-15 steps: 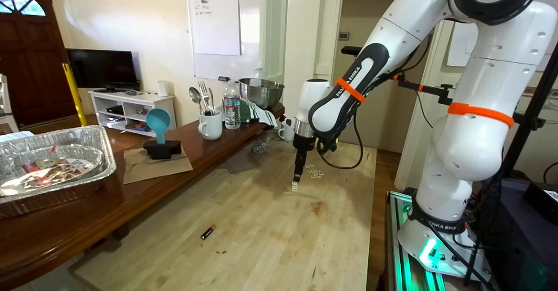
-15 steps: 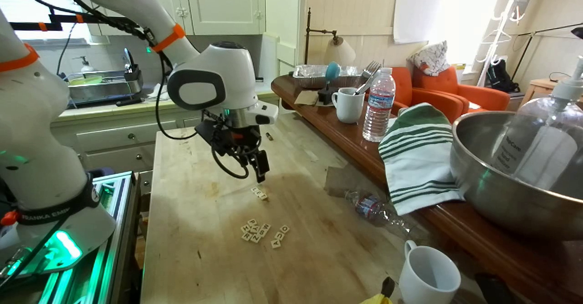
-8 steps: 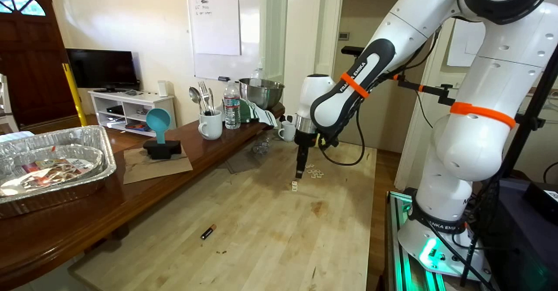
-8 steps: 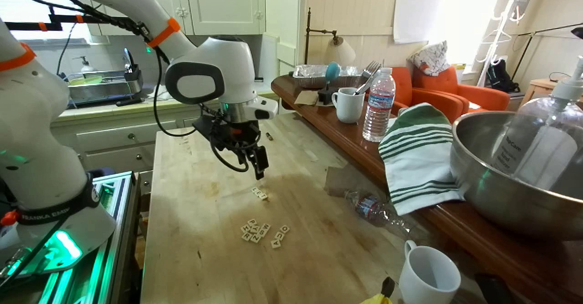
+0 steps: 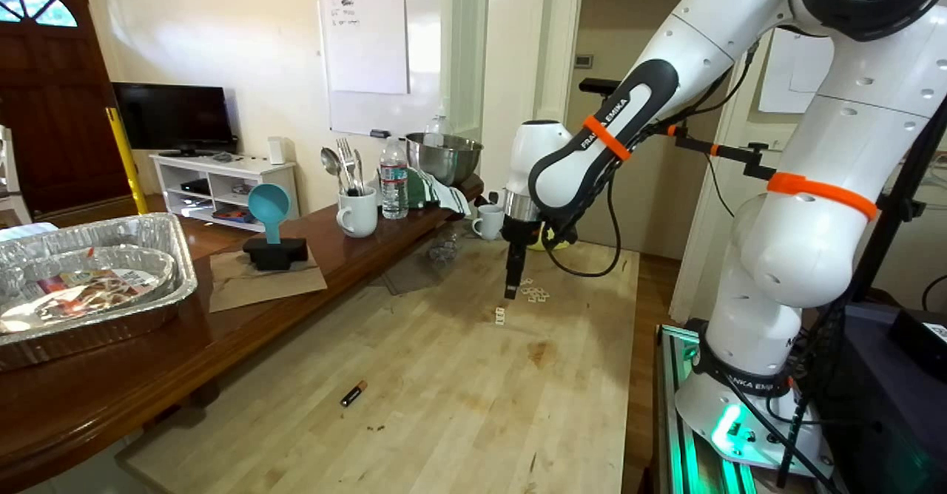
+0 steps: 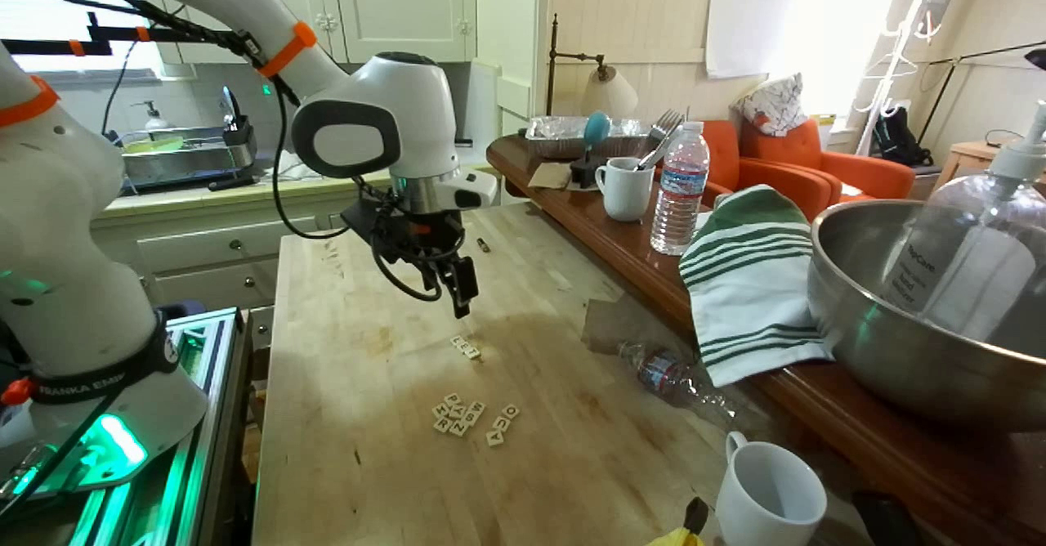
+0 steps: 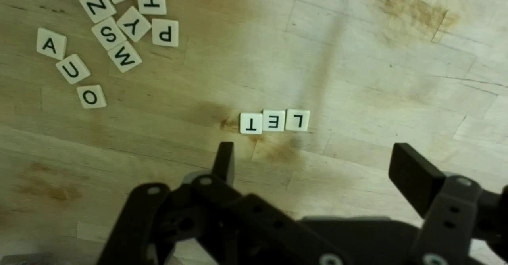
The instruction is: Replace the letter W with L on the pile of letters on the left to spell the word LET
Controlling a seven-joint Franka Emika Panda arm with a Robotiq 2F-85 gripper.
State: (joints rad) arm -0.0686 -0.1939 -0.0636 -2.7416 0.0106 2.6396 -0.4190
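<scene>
The white letter tiles L (image 7: 297, 120), E (image 7: 274, 120) and T (image 7: 251, 123) lie side by side in a row, upside down in the wrist view; T sits slightly offset from E. The row also shows in both exterior views (image 5: 500, 316) (image 6: 465, 347). The W tile (image 7: 125, 56) lies in the loose group of tiles, touching the S tile (image 7: 108, 34). My gripper (image 7: 313, 148) is open and empty, its fingers wide apart. It hovers above the table close to the row in both exterior views (image 5: 512, 294) (image 6: 464, 305).
Other loose tiles lie near W, among them P (image 7: 165, 33), A (image 7: 51, 43) and O (image 7: 91, 96). A crumpled plastic bottle (image 6: 666, 370), a white mug (image 6: 768, 493) and a battery (image 5: 354, 393) are on the table. A raised wooden counter (image 5: 318, 257) runs along one side.
My gripper has risen from close above the row and shifted slightly away from it. It stays open-handed above the table. The tiles have not moved.
</scene>
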